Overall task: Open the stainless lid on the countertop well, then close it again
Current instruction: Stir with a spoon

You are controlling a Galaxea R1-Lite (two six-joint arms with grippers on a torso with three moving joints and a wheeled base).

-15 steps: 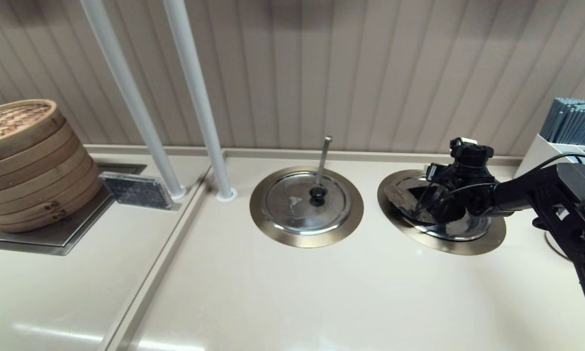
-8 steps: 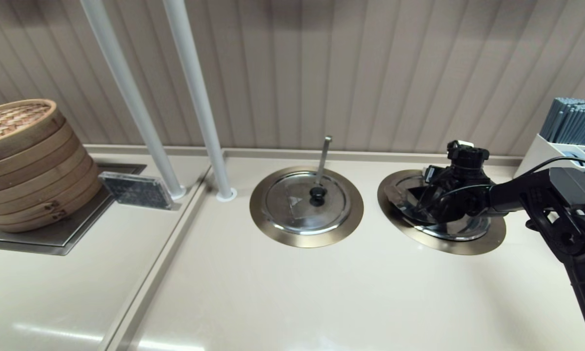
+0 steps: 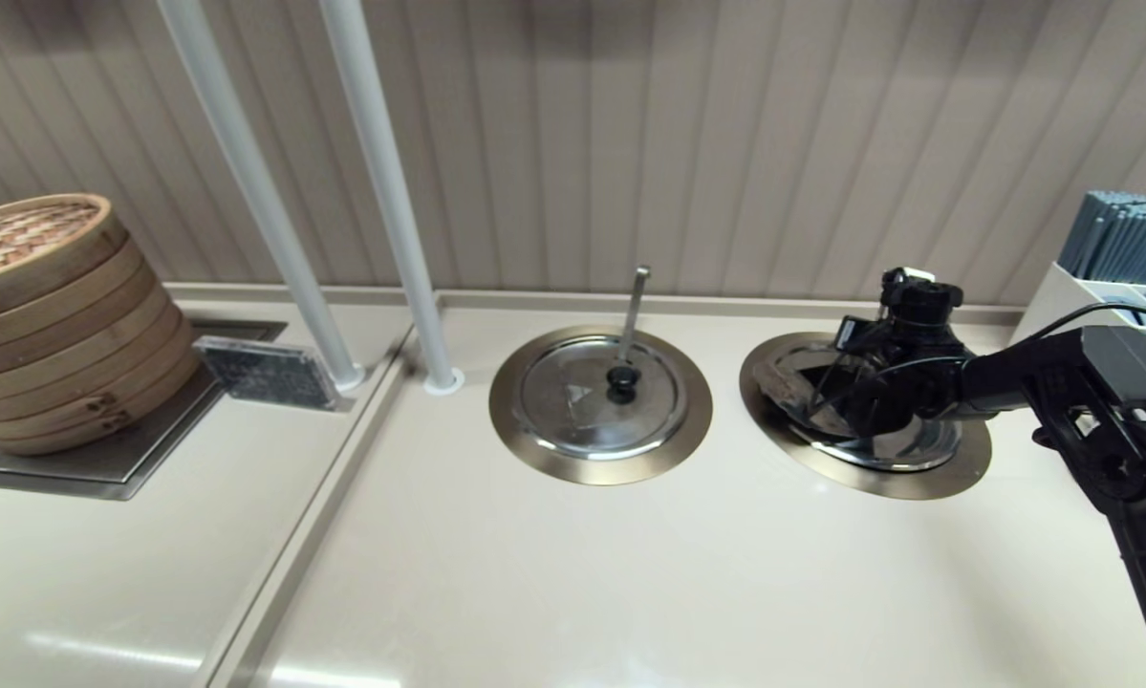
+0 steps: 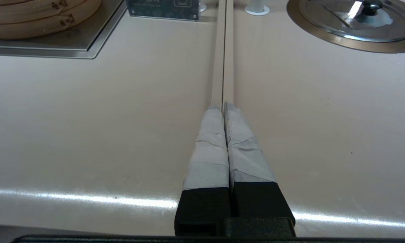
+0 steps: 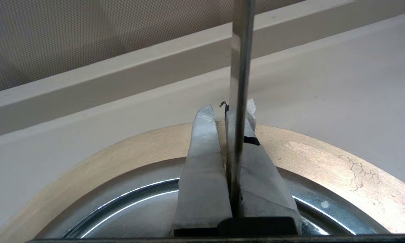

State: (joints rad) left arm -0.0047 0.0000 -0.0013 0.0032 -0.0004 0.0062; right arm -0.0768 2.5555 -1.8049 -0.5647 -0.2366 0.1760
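The stainless lid (image 3: 902,447) lies in the right-hand countertop well, ringed in bronze-gold (image 3: 964,470); its dark rim patch (image 3: 781,385) shows at the left. My right gripper (image 3: 850,382) hangs low over the lid's middle and hides the knob. In the right wrist view the lid (image 5: 121,209) and the well's ring (image 5: 87,168) curve below the right gripper (image 5: 224,108), whose taped fingers are closed to a thin gap near the far rim, and the flat ladle handle (image 5: 239,67) runs up through that gap. My left gripper (image 4: 223,105) is shut, parked over the counter seam.
The twin lid (image 3: 592,406) with its vertical ladle handle (image 3: 636,311) sits in the middle well. Two white poles (image 3: 391,210) rise at the back left. Bamboo steamers (image 3: 52,315) stand far left, and a white chopstick holder (image 3: 1108,258) far right.
The right gripper drifted slightly left over the lid, then back right and a touch higher. The lid looks unmoved. The left arm stayed still.
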